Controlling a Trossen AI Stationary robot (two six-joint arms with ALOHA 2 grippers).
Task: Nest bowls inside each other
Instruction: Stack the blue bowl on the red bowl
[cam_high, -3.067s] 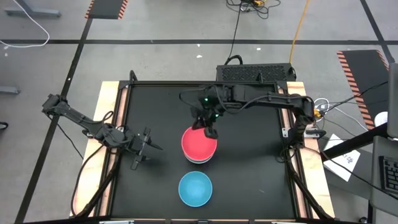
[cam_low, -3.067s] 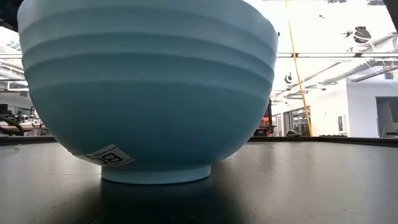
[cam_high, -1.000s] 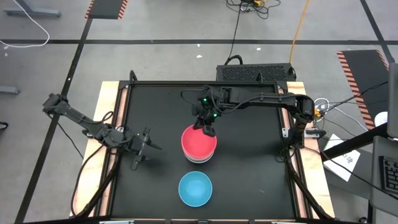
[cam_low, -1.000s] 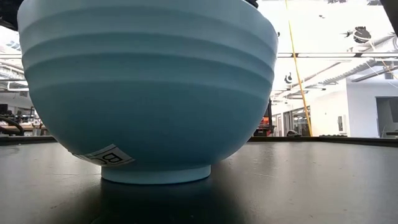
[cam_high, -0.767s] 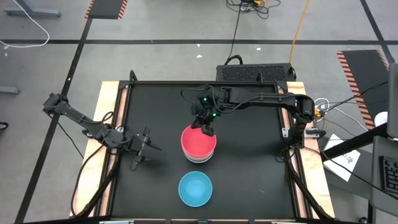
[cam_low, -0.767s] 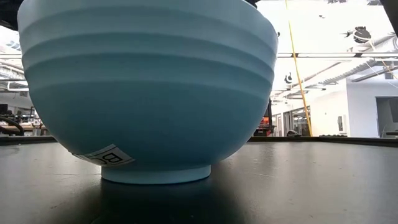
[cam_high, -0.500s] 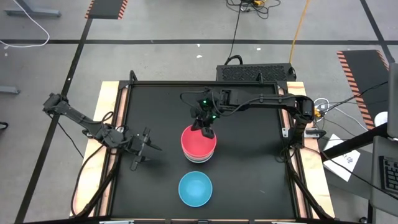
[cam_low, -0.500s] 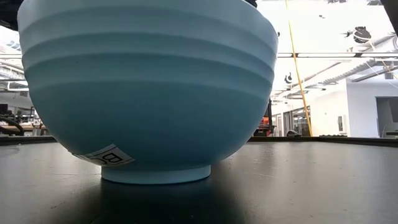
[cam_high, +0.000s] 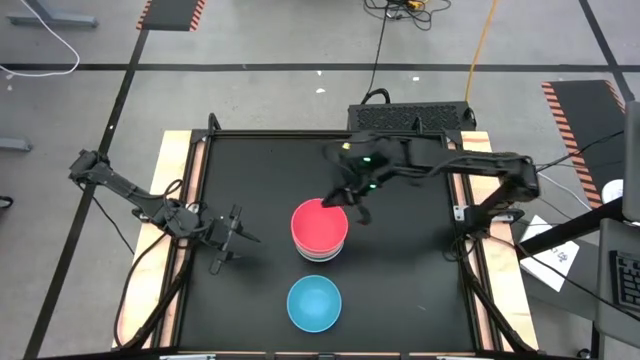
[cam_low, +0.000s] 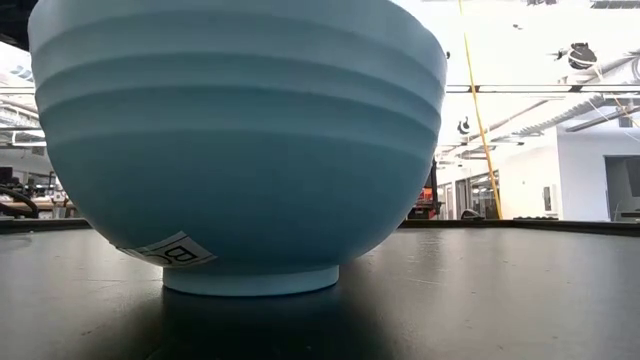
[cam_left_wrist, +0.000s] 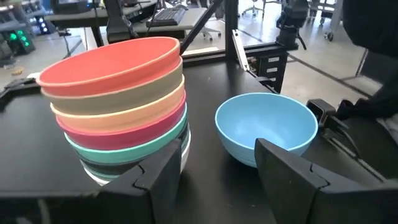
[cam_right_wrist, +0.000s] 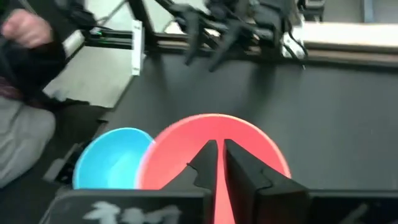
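High view: black counter (cam_high: 250, 300) framed in pale wood. Stack of nested bowls (cam_high: 320, 233) near the middle, red bowl (cam_high: 319, 225) uppermost, paler rims peeking out beneath it on the near side. Light blue bowl (cam_high: 314, 303) alone, nearer the front edge, apart from the stack. Right hand (cam_high: 357, 207) just off the stack's far right rim, holding nothing. Left hand (cam_high: 238, 243) waiting well to the stack's left, fingers parted and empty.

Low view: light blue bowl (cam_low: 237, 140) filling most of the picture, standing upright on its foot ring on the counter (cam_low: 500, 300). White sticker (cam_low: 172, 250) low on its wall, dark letters only partly showing, not readable as a word.

Left wrist view: stack (cam_left_wrist: 118, 106) seen side-on, rims from the top red (cam_left_wrist: 112, 62), olive-brown, peach-orange, magenta, teal, then white and dark layers hard to separate at the base. Light blue bowl (cam_left_wrist: 266, 127) beside the stack, not touching. Own dark fingers (cam_left_wrist: 292, 180) spread wide, nothing between them.

Right wrist view: red bowl (cam_right_wrist: 214, 152) directly beyond the right hand (cam_right_wrist: 216, 171), fingers nearly together with only a narrow slit, gripping nothing. Light blue bowl (cam_right_wrist: 112, 158) next to it. Blurred writing on the hand's body, unreadable. A person's sleeve and hand (cam_right_wrist: 22, 28) at the room's edge.
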